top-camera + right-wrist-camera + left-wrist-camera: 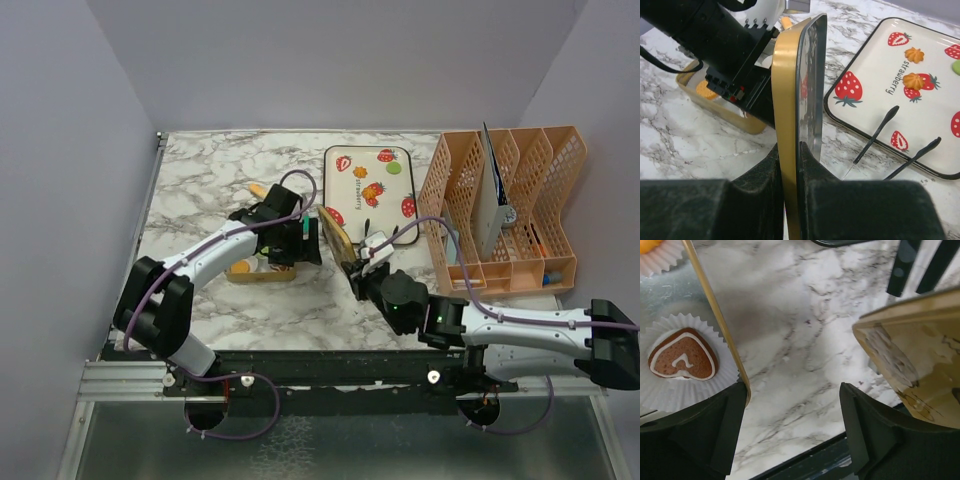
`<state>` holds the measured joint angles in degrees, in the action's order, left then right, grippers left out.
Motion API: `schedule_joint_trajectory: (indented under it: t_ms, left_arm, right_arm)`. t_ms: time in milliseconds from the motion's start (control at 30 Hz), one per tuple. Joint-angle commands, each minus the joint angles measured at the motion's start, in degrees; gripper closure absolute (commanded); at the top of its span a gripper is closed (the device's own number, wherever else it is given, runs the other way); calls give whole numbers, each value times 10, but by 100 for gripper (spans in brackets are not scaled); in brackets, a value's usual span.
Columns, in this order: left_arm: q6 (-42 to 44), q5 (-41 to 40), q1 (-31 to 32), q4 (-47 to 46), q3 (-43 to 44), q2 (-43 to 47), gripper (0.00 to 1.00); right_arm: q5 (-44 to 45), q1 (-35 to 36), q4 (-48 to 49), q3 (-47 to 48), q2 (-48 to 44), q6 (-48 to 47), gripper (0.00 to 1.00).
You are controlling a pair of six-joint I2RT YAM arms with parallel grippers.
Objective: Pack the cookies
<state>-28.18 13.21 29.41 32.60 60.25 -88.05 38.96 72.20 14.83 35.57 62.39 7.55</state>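
Gold tin lid (790,100) stands on edge, pinched tight between the fingers of the right gripper (790,165). Beyond that gripper lies the strawberry-print tray (865,65), carrying two orange cookies (913,80) and a green cookie (956,67). The left gripper (792,410) hangs with jaws spread wide over bare marble tabletop (790,330), gripping nothing. Just beside one of its fingers runs the rim of the gold tin (712,305); inside, a heart-shaped brown cookie (683,354) sits in a white paper cup (690,390). The lid is near the other finger.
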Motion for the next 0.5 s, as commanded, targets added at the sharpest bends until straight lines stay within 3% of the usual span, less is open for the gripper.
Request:
schedule_joint_trajectory:
  t_ms: [0,233,467]
  left_arm:
    - [-79,51,35,-68,-10,20,20]
    - [-73,-26,23,-45,14,75,18]
    - [-41,-78,-77,-14,6,153,16]
  right_arm:
    - [32,-9,-9,-12,-31,16,94]
    - [44,-22,-44,-11,-72,25,99]
    - [-38,-54,-70,33,-70,42,99]
